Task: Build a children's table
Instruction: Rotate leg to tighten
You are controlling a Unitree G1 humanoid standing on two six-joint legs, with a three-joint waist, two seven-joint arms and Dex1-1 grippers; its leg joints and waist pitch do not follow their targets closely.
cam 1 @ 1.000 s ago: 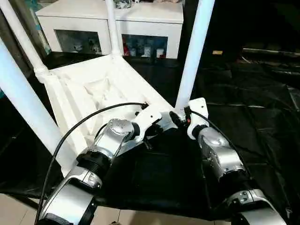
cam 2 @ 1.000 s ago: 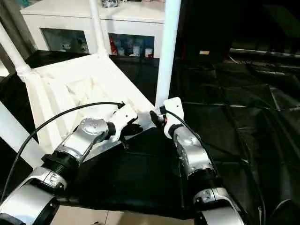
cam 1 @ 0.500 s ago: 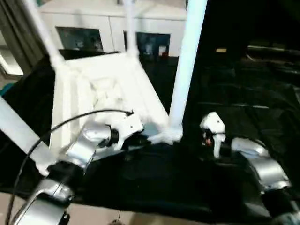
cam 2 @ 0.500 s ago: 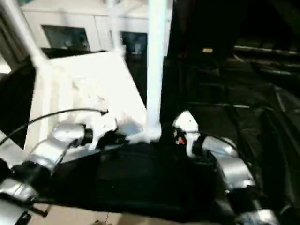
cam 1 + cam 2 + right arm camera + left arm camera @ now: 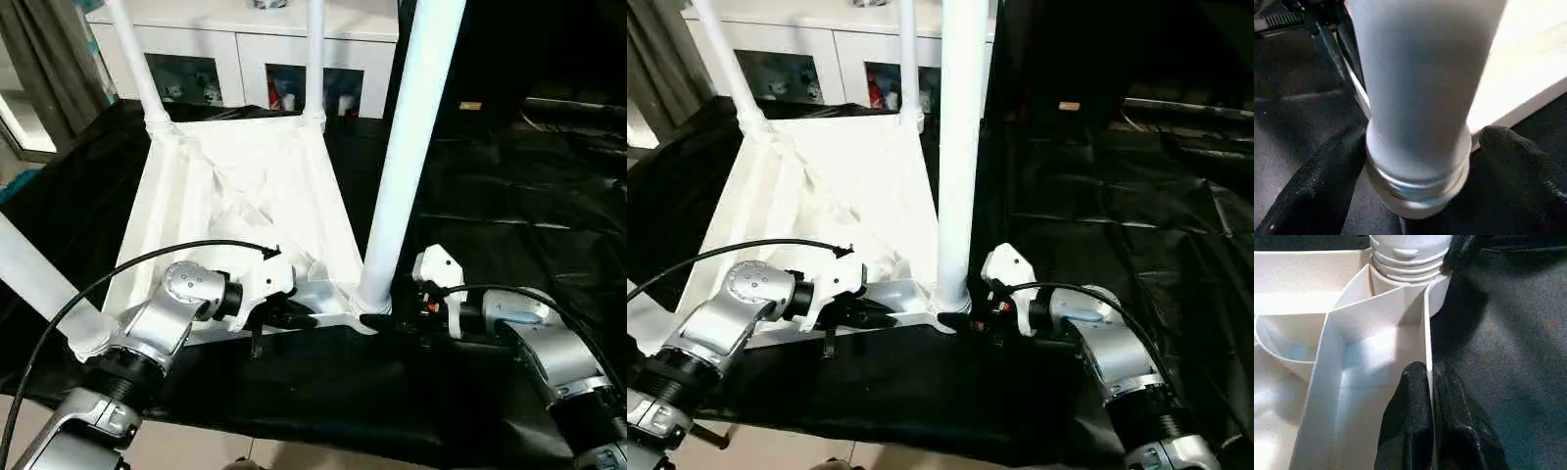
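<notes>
The children's table lies upside down on black sheeting, its white ribbed tabletop facing up. Legs stand in its corner sockets: a near-right leg, a far-right leg, a far-left leg and a near-left leg. My left gripper is shut on the tabletop's thin near rim, one black finger on each side of it. My right gripper is open around the base of the near-right leg, with a finger on either side of the threaded collar.
A white glass-door cabinet stands right behind the tabletop. Crinkled black sheeting covers the floor to the right and front. A grey curtain hangs at the far left. Pale floor shows at the near edge.
The table has swung round and shifted. My right forearm has moved out to the right and its jaws have widened around the leg's base. The left gripper keeps its hold on the rim.
</notes>
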